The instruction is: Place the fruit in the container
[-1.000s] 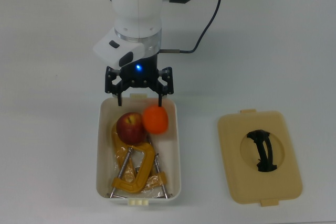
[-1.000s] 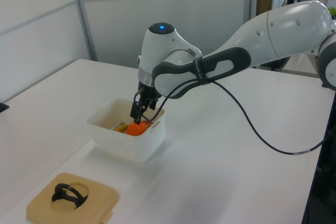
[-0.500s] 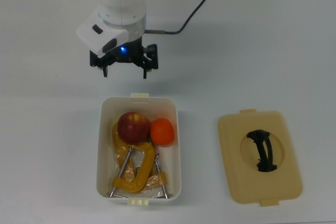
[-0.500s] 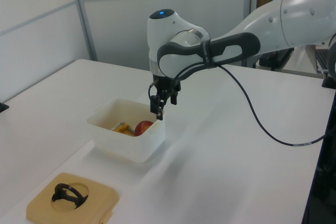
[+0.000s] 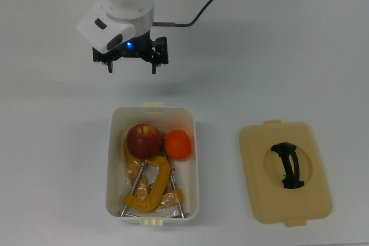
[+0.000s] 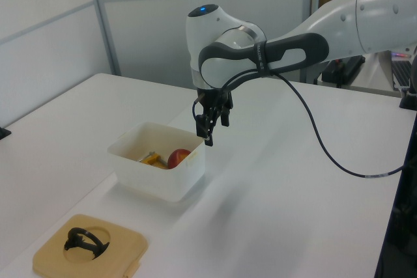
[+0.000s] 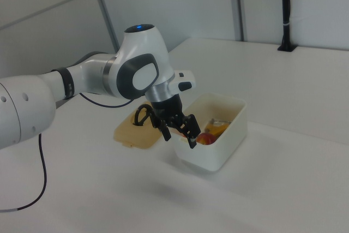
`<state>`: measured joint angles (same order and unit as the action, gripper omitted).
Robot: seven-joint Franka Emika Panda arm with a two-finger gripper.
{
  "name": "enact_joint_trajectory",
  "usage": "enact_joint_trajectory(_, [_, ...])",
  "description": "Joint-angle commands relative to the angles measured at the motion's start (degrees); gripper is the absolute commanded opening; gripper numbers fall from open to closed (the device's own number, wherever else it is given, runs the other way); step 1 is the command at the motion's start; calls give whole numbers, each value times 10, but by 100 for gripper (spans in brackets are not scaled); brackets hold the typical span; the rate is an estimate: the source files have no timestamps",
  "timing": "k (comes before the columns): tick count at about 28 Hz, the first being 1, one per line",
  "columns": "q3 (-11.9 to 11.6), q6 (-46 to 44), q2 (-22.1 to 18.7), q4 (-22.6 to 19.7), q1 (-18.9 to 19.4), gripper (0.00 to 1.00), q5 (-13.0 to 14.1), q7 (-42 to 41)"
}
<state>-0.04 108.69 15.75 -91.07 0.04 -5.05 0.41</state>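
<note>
The white tub (image 5: 111,165) holds both fruits side by side at its far end: the dark red apple (image 5: 144,140) and the orange (image 5: 178,144). My gripper (image 5: 132,68) hangs open and empty above the bare table, beyond the tub's top edge in the top view and clear of it. In the left view the gripper (image 6: 212,129) hovers above and to the right of the tub (image 6: 153,177). A reddish fruit top (image 6: 178,157) shows over the rim. In the right view the gripper (image 7: 179,138) is in front of the tub (image 7: 221,154).
A yellow C-clamp (image 5: 149,191) lies in the tub's near half, below the fruits. The flat beige lid (image 5: 285,171) with a black handle rests on the table at the top view's right. The arm's black cable (image 5: 199,12) trails off toward the top view's upper right.
A second ago the gripper was at the tub's far end with the orange just let go. The orange now lies beside the apple, and the gripper has risen and moved away toward the top view's upper left.
</note>
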Motion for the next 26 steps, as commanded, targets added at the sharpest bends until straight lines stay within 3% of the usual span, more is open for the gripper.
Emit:
enact_joint_trajectory(1, [-1, -18, -8, -1, -1, 100, -7, -12])
enact_joint_trajectory(26, [-1, -46, -12, 3, -2, 100, -4, -12])
